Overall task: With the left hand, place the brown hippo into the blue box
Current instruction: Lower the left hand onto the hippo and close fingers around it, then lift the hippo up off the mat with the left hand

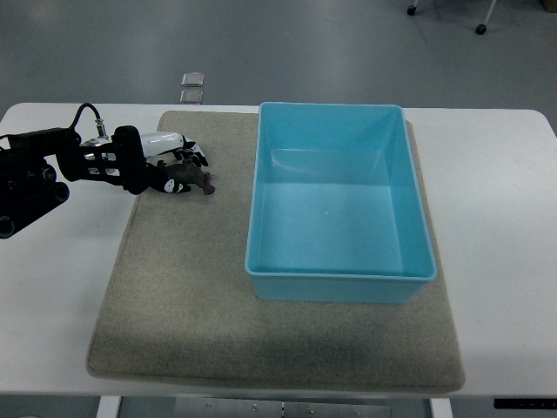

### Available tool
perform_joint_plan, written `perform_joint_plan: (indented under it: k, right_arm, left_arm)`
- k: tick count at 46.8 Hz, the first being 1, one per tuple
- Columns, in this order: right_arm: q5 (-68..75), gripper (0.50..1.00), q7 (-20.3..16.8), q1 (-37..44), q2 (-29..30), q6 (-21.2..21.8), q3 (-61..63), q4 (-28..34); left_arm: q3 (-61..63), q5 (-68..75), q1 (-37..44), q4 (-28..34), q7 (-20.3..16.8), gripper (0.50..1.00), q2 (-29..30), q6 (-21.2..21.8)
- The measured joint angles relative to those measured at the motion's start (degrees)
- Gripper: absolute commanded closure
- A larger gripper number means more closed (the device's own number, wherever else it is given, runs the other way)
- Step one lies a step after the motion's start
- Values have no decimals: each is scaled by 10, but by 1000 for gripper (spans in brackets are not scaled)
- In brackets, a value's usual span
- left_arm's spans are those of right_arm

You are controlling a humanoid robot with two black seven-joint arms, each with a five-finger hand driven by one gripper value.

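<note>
The brown hippo lies on the grey mat, left of the blue box. My left hand comes in from the left edge and sits over the hippo. Its fingers curl around the toy, and only the hippo's right end sticks out. The hippo looks low, at the mat's surface. The blue box is open-topped and empty, standing on the right half of the mat. The right arm is out of view.
The mat lies on a white table. My left arm's black forearm and cable lie over the table's left edge. Grey floor lies beyond the far edge, with two small floor plates.
</note>
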Motion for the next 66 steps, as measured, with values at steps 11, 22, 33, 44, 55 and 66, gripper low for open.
perform_joint_plan:
  k: [11, 22, 33, 44, 55, 66]
  right_arm:
    - [0, 564, 0, 0, 0, 0, 0, 0]
    - [0, 564, 0, 0, 0, 0, 0, 0]
    - [0, 564, 0, 0, 0, 0, 0, 0]
    - [0, 564, 0, 0, 0, 0, 0, 0]
    - [0, 564, 0, 0, 0, 0, 0, 0]
    - [0, 564, 0, 0, 0, 0, 0, 0]
  left_arm:
    - [3, 0, -1, 0, 3, 1000, 0, -2]
    - [3, -7, -7, -6, 3, 1000, 2, -7]
    - [-5, -9, -17, -28, 5, 1000, 2, -10]
    - [-9, -11, -46, -32, 5, 1000, 10, -24]
    - [-42, -11, -103, -32, 5, 1000, 30, -54]
    - [-60, -11, -152, -39, 5, 1000, 32, -82]
